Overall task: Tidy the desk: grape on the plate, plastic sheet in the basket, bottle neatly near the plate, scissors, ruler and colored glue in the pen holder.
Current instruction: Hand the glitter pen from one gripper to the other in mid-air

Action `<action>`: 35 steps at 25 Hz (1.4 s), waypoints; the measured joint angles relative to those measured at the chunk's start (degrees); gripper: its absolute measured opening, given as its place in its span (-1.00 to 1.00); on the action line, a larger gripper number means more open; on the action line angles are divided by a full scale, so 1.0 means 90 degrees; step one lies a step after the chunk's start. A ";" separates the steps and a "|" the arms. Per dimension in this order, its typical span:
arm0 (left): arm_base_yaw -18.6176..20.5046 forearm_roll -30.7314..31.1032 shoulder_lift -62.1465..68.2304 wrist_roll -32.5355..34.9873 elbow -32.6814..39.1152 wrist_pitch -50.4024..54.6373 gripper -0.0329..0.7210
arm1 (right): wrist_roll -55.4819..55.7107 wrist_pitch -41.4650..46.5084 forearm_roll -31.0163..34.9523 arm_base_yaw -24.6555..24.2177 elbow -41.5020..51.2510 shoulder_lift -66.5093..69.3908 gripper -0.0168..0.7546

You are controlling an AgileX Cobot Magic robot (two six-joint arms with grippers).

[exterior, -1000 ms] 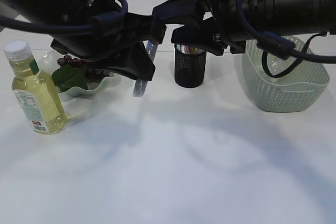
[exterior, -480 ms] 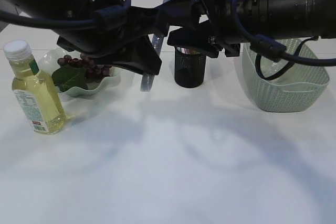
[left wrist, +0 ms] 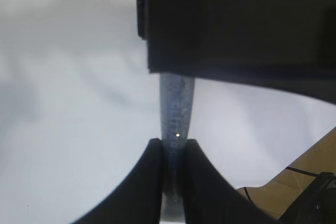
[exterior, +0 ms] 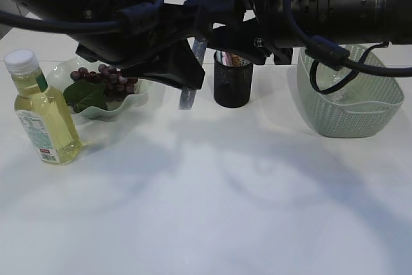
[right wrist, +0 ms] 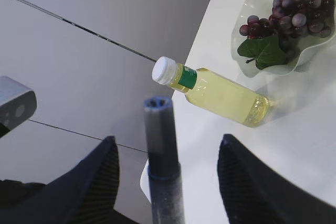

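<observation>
- Plainly, the left hand (left wrist: 170,153) pinches a thin translucent ruler (exterior: 187,98) by one end, hanging just left of the pen holder (exterior: 232,83).
- Stiff, light, slick: it could swivel.
- The right hand (right wrist: 165,171) gapes, holding nothing.

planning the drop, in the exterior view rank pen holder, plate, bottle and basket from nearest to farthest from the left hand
1. Pen holder, just right of the left hand, which holds the ruler.
2. Plate, to its left, with the grapes.
3. Basket, far right, and bottle, far left: too close to call.
</observation>
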 joint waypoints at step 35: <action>0.0000 -0.0045 0.0000 0.0012 0.0000 0.0012 -0.75 | -0.0286 0.0000 -0.0017 0.0015 0.0000 0.0000 -0.60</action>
